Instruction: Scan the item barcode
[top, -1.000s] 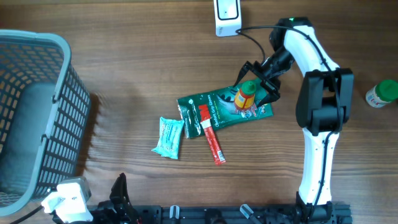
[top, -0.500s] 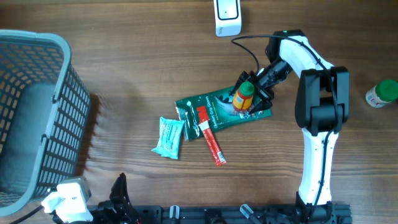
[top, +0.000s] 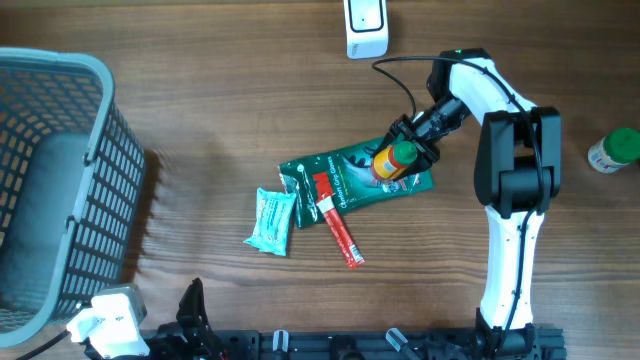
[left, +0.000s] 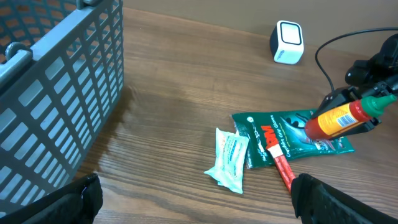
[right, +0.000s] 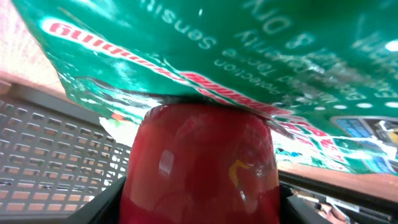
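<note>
A red-orange sauce bottle (top: 384, 165) with a green cap lies across a green pouch (top: 340, 181) at mid-table. My right gripper (top: 405, 149) reaches in from the right, and its black fingers press on both sides of the bottle (right: 199, 168), which fills the right wrist view under the pouch (right: 249, 50). The white scanner (top: 366, 25) stands at the back edge, apart from the bottle. My left gripper (left: 194, 198) hovers wide open and empty over the near edge, facing the bottle (left: 336, 118) and the scanner (left: 288, 42).
A grey mesh basket (top: 100, 72) fills the left side. A teal packet (top: 272, 220) lies just left of the pouch, and a red stick packet (top: 338, 228) lies partly on the pouch. A green-lidded jar (top: 613, 150) stands at the far right. A black cable (top: 400, 62) runs along the right arm.
My right gripper has moved in over the bottle and its fingers have closed around it. The bottle and pouch shifted slightly left. The left gripper has not moved.
</note>
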